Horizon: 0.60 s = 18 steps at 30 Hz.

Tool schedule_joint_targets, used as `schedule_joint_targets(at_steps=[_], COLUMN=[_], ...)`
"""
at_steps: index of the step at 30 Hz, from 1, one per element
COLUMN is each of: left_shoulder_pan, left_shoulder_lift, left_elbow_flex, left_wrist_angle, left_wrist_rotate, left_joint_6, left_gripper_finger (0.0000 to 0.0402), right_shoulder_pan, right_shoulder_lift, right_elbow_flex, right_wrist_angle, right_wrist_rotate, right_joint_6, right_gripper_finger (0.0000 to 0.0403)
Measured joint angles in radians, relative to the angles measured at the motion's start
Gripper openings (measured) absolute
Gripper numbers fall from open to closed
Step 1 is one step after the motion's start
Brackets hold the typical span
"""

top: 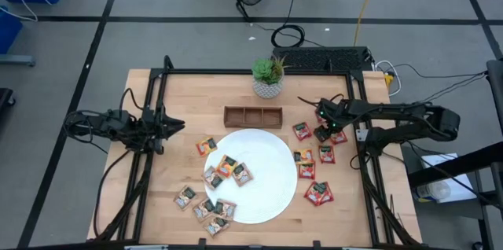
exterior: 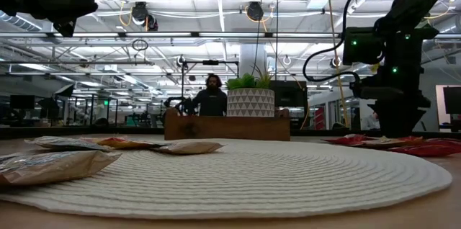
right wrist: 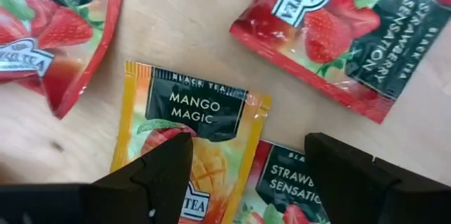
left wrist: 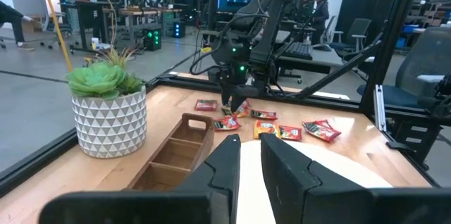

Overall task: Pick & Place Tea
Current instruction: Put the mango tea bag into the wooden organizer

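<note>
1. The tea sachets (right wrist: 189,136) are glossy foil-like packets, crinkled, catching light on their printed faces.
2. The table (top: 369,211) is pale wood, smooth and matt, with visible grain.
3. The tray (left wrist: 176,150) is darker brown wood with a dull finish.
4. The plate (exterior: 302,175) looks matt white, ridged in fine concentric rings.
5. The plant pot (left wrist: 109,122) is white, matt, patterned with triangles.
6. The right gripper (right wrist: 246,175) fingers look like matt black plastic.

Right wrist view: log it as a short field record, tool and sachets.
right tool: open, fingers either side of a sachet, not gripping
target: mango sachet, orange, flat on the table
neighbours: strawberry sachets, red, close around it
overlap: mango sachet's edge lies over a strawberry sachet
left tool: nearly shut, empty, waiting at the table's left side
</note>
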State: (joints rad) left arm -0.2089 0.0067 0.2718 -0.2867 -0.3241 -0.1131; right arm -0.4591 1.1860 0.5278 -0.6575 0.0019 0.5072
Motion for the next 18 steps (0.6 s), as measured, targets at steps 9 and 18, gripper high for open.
schedule_joint_targets(at_steps=[9, 18], left_shoulder_pan=[0.0, 0.0], left_shoulder_lift=[0.0, 0.0], left_elbow_flex=[0.0, 0.0], left_wrist_angle=[0.0, 0.0], left_wrist_rotate=[0.0, 0.0], left_joint_6=[0.0, 0.0], left_gripper_finger=[0.0063, 0.0063], right_shoulder_pan=[0.002, 0.002], right_shoulder_lift=[-0.006, -0.03], right_elbow_flex=[0.001, -0.003], right_wrist_angle=[0.006, 0.041], right_wrist_rotate=[-0.111, -0.214], right_joint_6=[0.028, 0.029], right_gripper_finger=[0.0254, 0.0254])
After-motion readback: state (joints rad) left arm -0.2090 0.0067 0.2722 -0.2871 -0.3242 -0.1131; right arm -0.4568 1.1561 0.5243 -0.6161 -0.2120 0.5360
